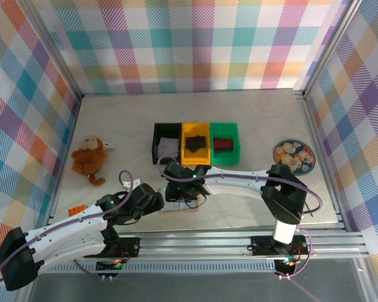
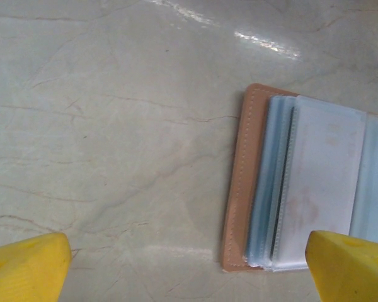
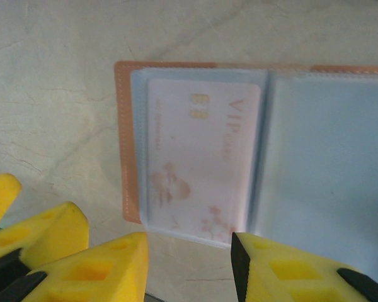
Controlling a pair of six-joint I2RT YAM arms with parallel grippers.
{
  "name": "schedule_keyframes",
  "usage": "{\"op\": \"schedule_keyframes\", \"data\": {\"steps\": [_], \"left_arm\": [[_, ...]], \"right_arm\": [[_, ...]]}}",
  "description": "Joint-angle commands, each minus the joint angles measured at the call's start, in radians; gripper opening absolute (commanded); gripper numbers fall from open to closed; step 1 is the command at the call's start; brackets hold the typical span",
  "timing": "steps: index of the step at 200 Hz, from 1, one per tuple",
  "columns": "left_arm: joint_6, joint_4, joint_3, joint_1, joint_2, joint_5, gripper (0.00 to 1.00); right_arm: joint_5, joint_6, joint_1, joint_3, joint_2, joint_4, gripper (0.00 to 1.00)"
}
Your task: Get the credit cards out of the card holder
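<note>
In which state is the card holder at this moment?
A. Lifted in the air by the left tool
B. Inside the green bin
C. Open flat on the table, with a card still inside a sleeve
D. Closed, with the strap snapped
C: the card holder lies open on the table, and a pale pink VIP card sits inside its clear sleeve.

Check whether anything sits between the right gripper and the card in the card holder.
Only the clear sleeve covering the VIP card in the open card holder; nothing else lies before the right gripper.
</note>
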Motion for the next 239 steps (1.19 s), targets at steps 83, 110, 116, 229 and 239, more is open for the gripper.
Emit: {"op": "schedule_keyframes", "data": {"steps": [83,110,116,229,239], "left_arm": [[-0.149,-0.250,-0.107,-0.008,-0.333,-0.064,0.94],[-0.149,-0.264,-0.108,-0.008,-0.335,-0.067,0.94],[-0.147,-0.263,-0.108,-0.008,-0.334,-0.067,0.94],[-0.128,-0.261,-0.114,-0.008,-0.344,-0.072,0.94],[-0.126,-0.259,-0.115,-0.008,-0.344,-0.071,0.94]], "right_arm": [[-0.086,-0.050,-0.001,0.256,0.209,-0.218,0.43],[-0.060,-0.058,-0.001,0.326,0.258,-0.298,0.45],[-0.050,-0.061,-0.001,0.348,0.271,-0.325,0.46],[0.019,-0.120,0.008,0.575,0.423,-0.528,0.48],[0.025,-0.121,0.011,0.584,0.432,-0.534,0.48]]}}
